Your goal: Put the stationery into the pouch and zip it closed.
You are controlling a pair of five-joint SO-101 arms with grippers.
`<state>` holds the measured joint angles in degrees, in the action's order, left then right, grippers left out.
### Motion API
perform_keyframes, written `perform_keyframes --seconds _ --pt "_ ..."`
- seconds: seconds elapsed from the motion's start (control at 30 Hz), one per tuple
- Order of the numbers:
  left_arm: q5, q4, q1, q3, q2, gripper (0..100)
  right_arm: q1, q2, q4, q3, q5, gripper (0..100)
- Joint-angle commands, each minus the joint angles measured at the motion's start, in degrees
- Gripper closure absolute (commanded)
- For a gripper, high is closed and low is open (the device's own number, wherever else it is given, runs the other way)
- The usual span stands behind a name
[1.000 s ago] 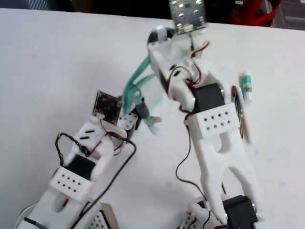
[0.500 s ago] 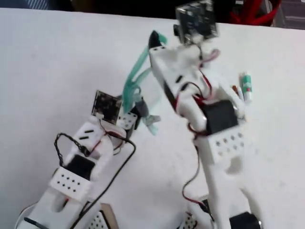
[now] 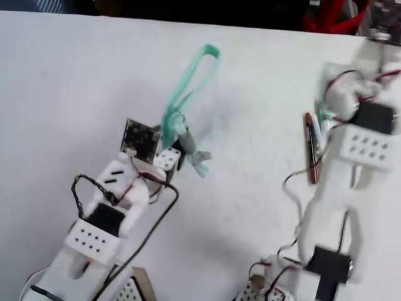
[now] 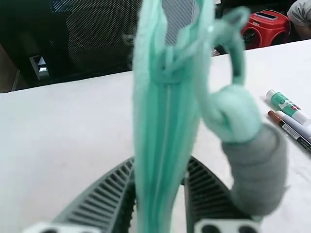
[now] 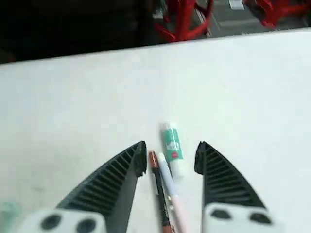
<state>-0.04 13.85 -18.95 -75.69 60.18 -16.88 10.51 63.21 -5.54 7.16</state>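
Observation:
A teal mesh pouch (image 3: 185, 94) stands on edge, and my left gripper (image 3: 182, 143) is shut on its near end. In the left wrist view the pouch (image 4: 165, 111) rises from between the jaws, with a teal and grey zip tassel (image 4: 248, 136) hanging beside it. A green-and-white glue stick (image 3: 324, 116) and a brown pen (image 3: 309, 147) lie on the table at the right, partly under the right arm (image 3: 354, 150). My right gripper (image 5: 171, 154) hovers open above the glue stick (image 5: 173, 148), the brown pen (image 5: 158, 182) and a pale pen (image 5: 171, 191).
The white table (image 3: 81, 75) has free room to the left and between the two arms. Red objects (image 3: 329, 17) lie past the table's far edge. A dark chair back (image 4: 97, 39) stands behind the table.
The right arm has swung from beside the pouch's top over to the right and now hangs above the stationery. The left arm and the pouch have not moved.

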Motion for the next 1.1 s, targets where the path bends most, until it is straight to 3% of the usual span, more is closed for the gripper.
perform_keyframes --seconds 0.0,0.13,0.57,1.07 --pt "0.6 -0.3 0.3 1.0 0.1 86 -3.1 -8.5 3.5 -6.1 8.7 84.7" --pt "0.6 -0.3 0.4 0.9 0.1 86 -3.1 -20.3 6.5 -12.9 14.0 84.7" --pt "0.6 -0.3 0.4 0.7 0.1 86 -2.7 -54.8 15.8 -49.0 13.8 84.7" --pt "0.6 -0.4 0.2 0.6 0.1 86 -2.7 -85.6 11.4 -78.9 13.9 85.1"
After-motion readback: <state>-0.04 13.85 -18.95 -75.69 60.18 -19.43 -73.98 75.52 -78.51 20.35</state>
